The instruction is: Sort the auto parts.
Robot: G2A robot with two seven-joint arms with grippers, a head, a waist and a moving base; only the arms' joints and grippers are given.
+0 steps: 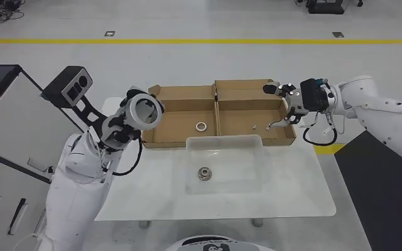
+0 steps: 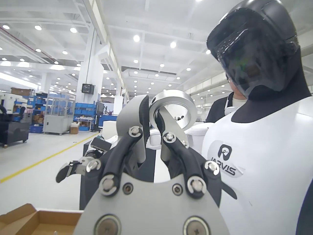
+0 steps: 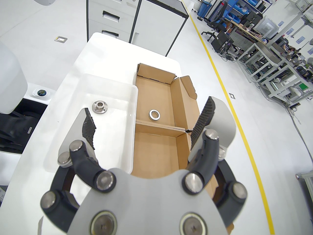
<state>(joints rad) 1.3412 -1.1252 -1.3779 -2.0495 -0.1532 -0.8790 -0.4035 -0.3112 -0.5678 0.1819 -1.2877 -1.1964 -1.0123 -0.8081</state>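
Placement of the metal ring (image 2: pixel 173 108) is judged the step in hand: its wall is pinched by the left gripper (image 2: pixel 152 113), one finger inside the bore, one outside. It is best lowered into the cardboard box (image 1: pixel 176 128) compartment near those jaws, beside the second ring (image 1: pixel 201 127), before release. The right gripper (image 3: pixel 146 121) is spread wide, nothing held; the flanged hub (image 3: pixel 99 106) lies in the clear tray (image 3: pixel 110 133) beyond its jaws.

- large ring (image 2: pixel 171 96): bare metal, satin finish
- cardboard box (image 3: pixel 156 152): matt brown
- tray (image 3: pixel 115 133): translucent smooth plastic
- flanged hub (image 3: pixel 99 106): dull grey metal
- fingers (image 3: pixel 201 119): black ribbed rubber pads
- counter (image 3: pixel 97 50): smooth white
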